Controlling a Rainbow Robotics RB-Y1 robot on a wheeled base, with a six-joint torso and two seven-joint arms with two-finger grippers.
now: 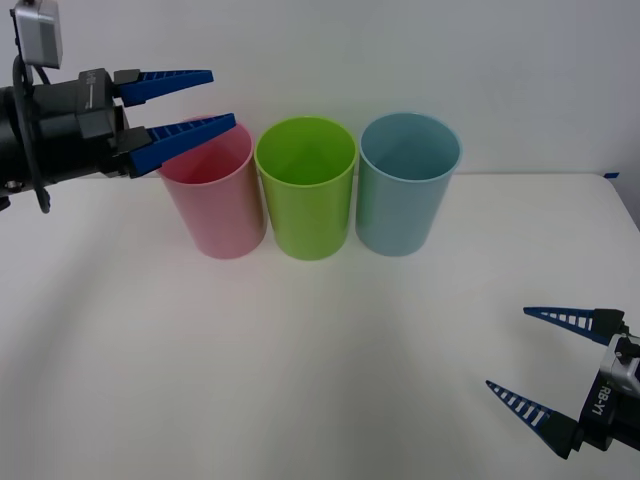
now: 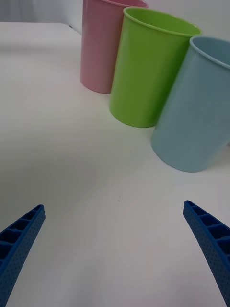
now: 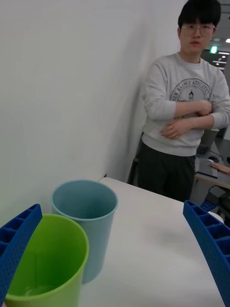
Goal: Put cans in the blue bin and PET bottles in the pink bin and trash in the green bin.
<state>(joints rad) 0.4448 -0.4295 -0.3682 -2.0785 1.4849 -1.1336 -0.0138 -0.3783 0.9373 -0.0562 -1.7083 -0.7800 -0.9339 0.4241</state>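
Three tall tubs stand in a row at the back of the white table: the pink bin (image 1: 215,205), the green bin (image 1: 307,195) and the blue bin (image 1: 405,195). My left gripper (image 1: 223,97) hovers open just above the pink bin's rim, holding nothing. In its wrist view, the left gripper (image 3: 111,206) looks past the green bin (image 3: 48,259) and the blue bin (image 3: 88,206). My right gripper (image 1: 507,348) is open and empty, low near the table's front right. It (image 2: 113,206) faces the pink bin (image 2: 98,48), green bin (image 2: 146,67) and blue bin (image 2: 196,110). Cans, PET bottles and trash are out of view.
The white table (image 1: 300,380) stretches bare in front of the bins. A white wall rises close behind them. The table's right edge (image 1: 625,200) runs well to the right of the blue bin.
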